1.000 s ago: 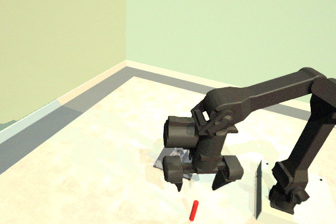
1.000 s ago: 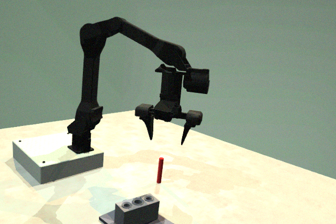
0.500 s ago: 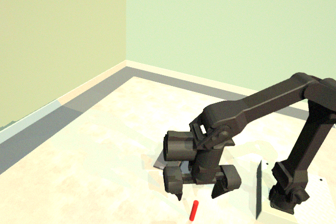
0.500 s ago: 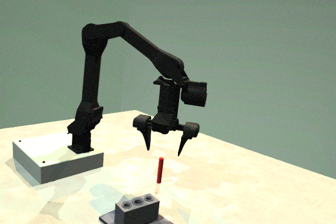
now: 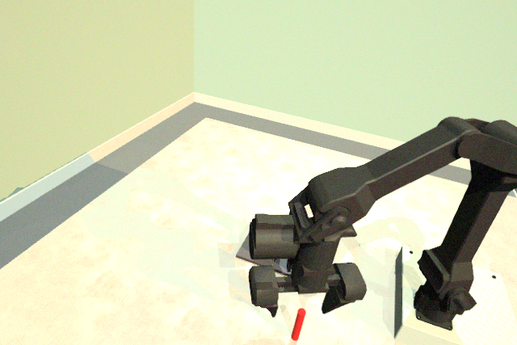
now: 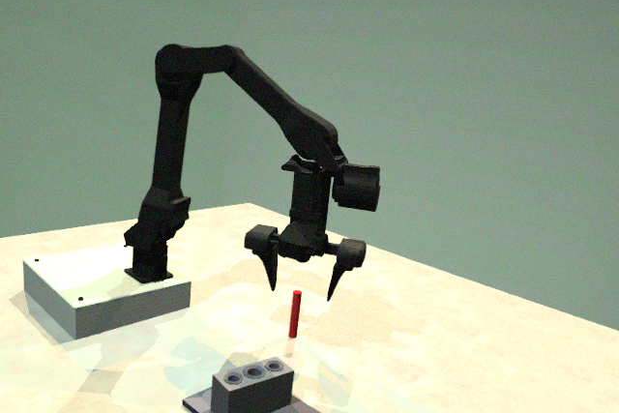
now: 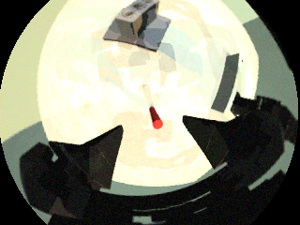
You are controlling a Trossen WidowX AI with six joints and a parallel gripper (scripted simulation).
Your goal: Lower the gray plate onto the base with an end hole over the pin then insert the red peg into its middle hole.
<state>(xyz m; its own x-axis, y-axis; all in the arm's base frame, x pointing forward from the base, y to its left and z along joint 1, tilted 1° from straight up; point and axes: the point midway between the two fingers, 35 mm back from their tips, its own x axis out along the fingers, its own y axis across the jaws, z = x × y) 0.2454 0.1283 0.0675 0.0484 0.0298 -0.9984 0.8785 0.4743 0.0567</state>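
Observation:
The gray plate (image 6: 254,396) (image 7: 127,26) is a block with three round holes in its top. It sits flat on the dark gray base (image 6: 195,400) (image 7: 154,43) (image 5: 243,250); no pin shows above the holes. In the top view the arm hides most of both. The red peg (image 5: 298,325) (image 6: 294,315) (image 7: 154,115) stands upright on the table, apart from the base. My gripper (image 5: 299,313) (image 6: 300,295) (image 7: 153,123) is wide open and empty, pointing down over the peg. Its fingertips are about level with the peg's top, one on either side, touching nothing.
The arm stands on a pale box-shaped mount (image 6: 132,306) (image 7: 227,83), well to one side of the peg. The plate and base are a short way from the peg, towards the exterior camera. Walls rise beyond the table (image 5: 125,283).

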